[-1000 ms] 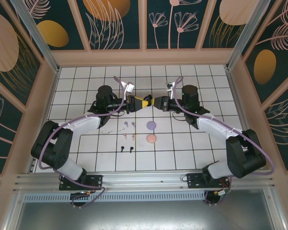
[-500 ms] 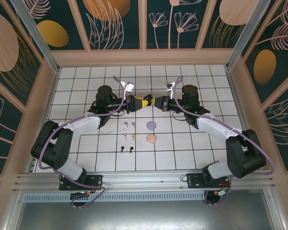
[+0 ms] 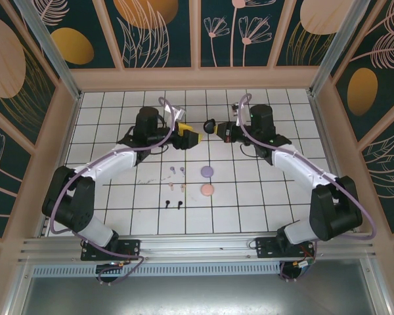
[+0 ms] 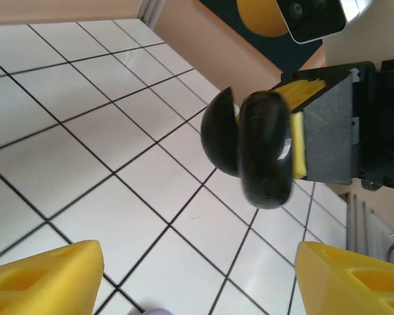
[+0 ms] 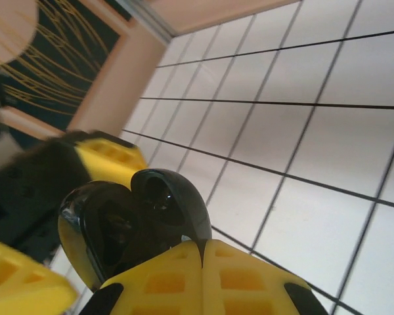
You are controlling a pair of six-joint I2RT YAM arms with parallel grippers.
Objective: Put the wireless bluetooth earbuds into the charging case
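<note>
**Right pincer** [image 3: 218, 128]: closed on the black charging case [image 3: 209, 124]. It holds the case clear above the white tiled worktop [image 3: 269, 197], toward the far middle. In the right wrist view its two yellow fingers [image 5: 177, 279] meet edge to edge, with the case pinched at their tips.

**Black charging case:** the lid is ajar. The two glossy halves spread in a shallow V.

**Left pincer** [image 3: 189, 133]: jaws wide, holding nothing. It faces the case from the left, just beside it and apart from it. In the left wrist view its yellow fingertips [image 4: 46, 279] sit at the lower corners, and the case hangs beyond and between them.

**Wireless bluetooth earbuds:** all six lie on the worktop in three pairs. They are nearer the arm bases than the pincers and well apart from the black case.
- Lilac pair [image 3: 173, 170]: farthest from the bases.
- Pink pair [image 3: 171, 186]: in the middle.
- Black pair [image 3: 167, 204]: nearest the bases.

**Other cases:** a lilac charging case [image 3: 207, 171] lies flat to the right of the lilac pair. A pink charging case [image 3: 207, 190] lies flat to the right of the pink pair. Each sits near its pair without touching it.
</note>
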